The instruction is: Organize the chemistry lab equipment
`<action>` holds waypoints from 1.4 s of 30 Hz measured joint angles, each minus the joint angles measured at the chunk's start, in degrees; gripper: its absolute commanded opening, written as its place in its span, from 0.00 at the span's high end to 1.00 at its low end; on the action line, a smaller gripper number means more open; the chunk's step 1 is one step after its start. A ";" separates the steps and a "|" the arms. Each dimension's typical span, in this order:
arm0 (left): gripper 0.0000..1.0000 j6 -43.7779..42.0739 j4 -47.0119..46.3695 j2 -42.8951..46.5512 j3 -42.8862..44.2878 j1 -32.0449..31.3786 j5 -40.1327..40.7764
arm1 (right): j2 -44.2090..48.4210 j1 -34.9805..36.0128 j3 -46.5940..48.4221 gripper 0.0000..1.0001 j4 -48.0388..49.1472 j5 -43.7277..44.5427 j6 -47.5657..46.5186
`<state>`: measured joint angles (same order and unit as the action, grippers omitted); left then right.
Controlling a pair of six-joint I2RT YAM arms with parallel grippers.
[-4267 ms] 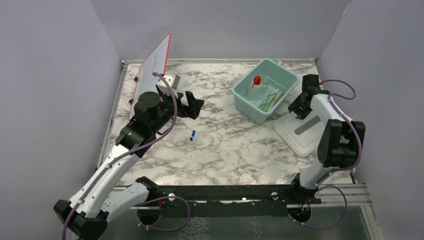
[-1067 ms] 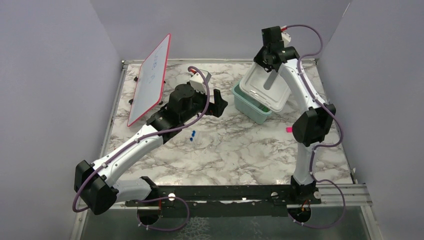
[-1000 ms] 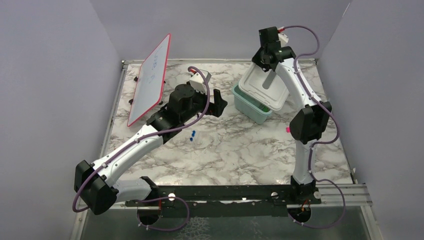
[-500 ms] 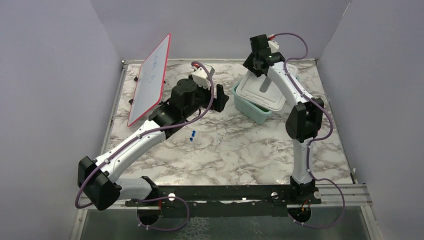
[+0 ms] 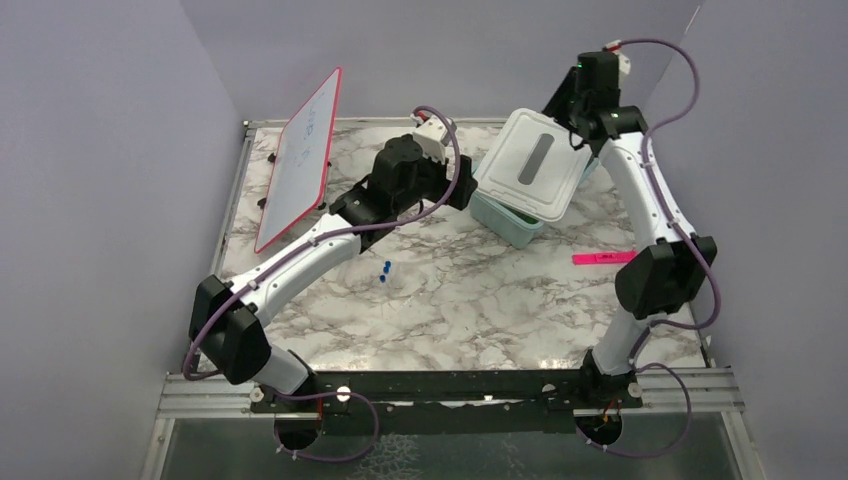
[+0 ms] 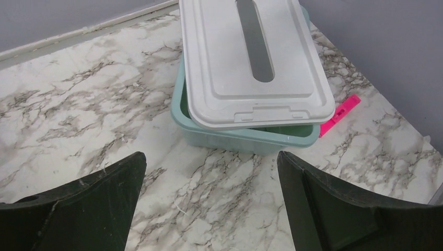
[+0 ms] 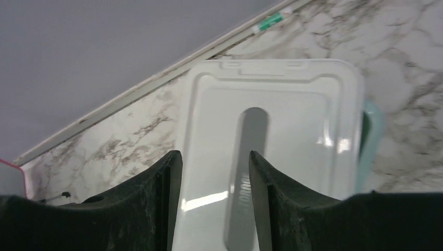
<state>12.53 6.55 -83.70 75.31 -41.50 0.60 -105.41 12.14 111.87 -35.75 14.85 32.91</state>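
Observation:
The pale teal tub (image 5: 505, 222) stands at the back right with its white lid (image 5: 530, 165) lying askew on top, overhanging the rim. The lid hides the tub's contents, and only a dark green sliver shows under it in the left wrist view (image 6: 282, 129). Two blue-capped clear tubes (image 5: 385, 272) lie on the marble mid-table. My left gripper (image 5: 465, 190) is open and empty, high over the table just left of the tub (image 6: 245, 138). My right gripper (image 5: 575, 135) is open over the lid's (image 7: 271, 130) back right edge, holding nothing. The funnel, spatula, glass vessel, brush and tongs are out of view.
The pink-edged whiteboard (image 5: 300, 160) leans at the back left. A pink flat strip (image 5: 605, 258) lies on the marble right of the tub, also in the left wrist view (image 6: 340, 114). Grey walls close off the back and both sides.
My right arm has swung from the tub's back left to its back right. The lid now sits askew on the tub. My left arm has reached farther right toward the tub.

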 measured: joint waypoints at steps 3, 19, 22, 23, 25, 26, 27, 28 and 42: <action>0.01 -1.09 -1.20 -1.97 0.79 0.00 -0.81 | 5.84 -4.66 -8.09 0.46 0.28 -0.02 -1.68; 0.39 0.94 5.70 -24.70 20.68 0.39 -1.18 | 9.07 -11.80 -24.55 0.63 -1.31 -6.62 -4.31; 0.45 2.25 7.32 -26.86 21.73 0.68 -0.94 | 9.44 -11.82 -26.45 0.70 -1.29 -6.62 -4.13; 0.46 2.71 7.93 -27.32 22.08 0.79 -0.74 | 9.62 -11.82 -27.26 0.71 -1.27 -6.75 -3.82; 0.49 3.43 9.53 -28.28 22.93 1.22 -0.04 | 10.21 -11.82 -27.96 0.73 -0.98 -6.75 -3.32; 0.50 3.74 10.19 -28.61 23.19 1.36 0.22 | 10.64 -11.82 -28.50 0.74 -1.05 -6.78 -3.10; 0.51 3.96 10.80 -29.03 23.50 1.62 0.48 | 11.08 -11.82 -29.00 0.74 -1.03 -6.86 -2.89; 0.52 4.09 10.95 -29.22 23.61 1.81 0.57 | 11.43 -11.82 -29.44 0.76 -1.03 -7.04 -2.73; 0.57 2.58 12.11 -32.65 28.55 4.02 1.03 | 15.06 -11.89 -33.42 0.98 -1.64 -11.85 5.29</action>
<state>15.11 18.65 -116.36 103.85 -37.47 1.63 -90.35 0.25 78.46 -37.39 3.01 38.20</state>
